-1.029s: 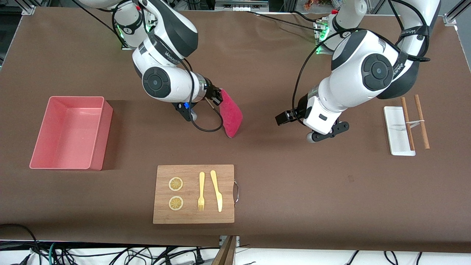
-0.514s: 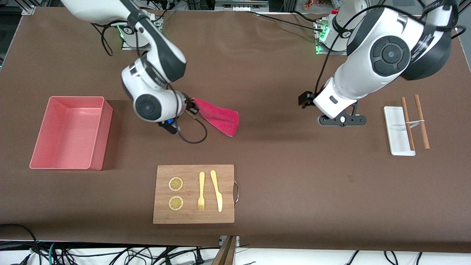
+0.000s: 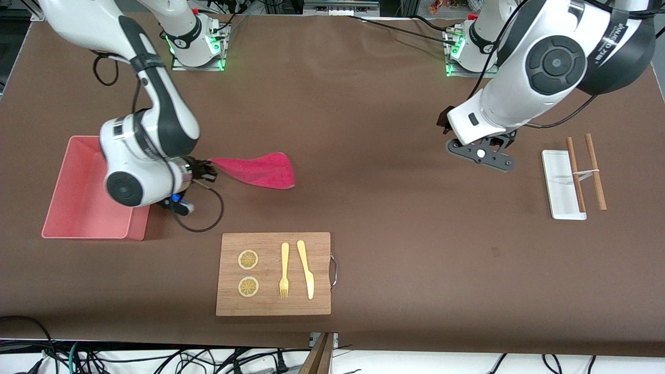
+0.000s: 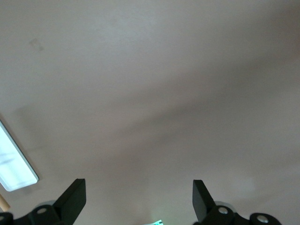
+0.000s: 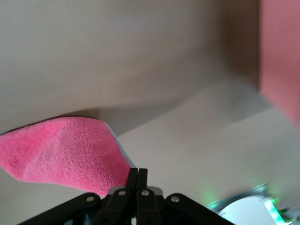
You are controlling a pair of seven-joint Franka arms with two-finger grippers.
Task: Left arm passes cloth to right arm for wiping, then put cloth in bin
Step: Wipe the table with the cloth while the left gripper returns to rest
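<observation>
No text, label or number can be read with certainty on anything in view.

1. The fuzzy magenta-pink fabric cloth point(image 3: 257, 169) hangs in the air, pinched at one corner and stretched out sideways over the brown tabletop, just beside the bin.
2. The salmon-pink rectangular plastic bin point(image 3: 78, 208) sits open-topped at the right arm's end of the table.

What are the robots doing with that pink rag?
The right gripper is pinching one corner of the cloth and holding it beside the bin; the cloth is not in it yet. The left gripper is open and empty, waiting up near the white tray.
</observation>
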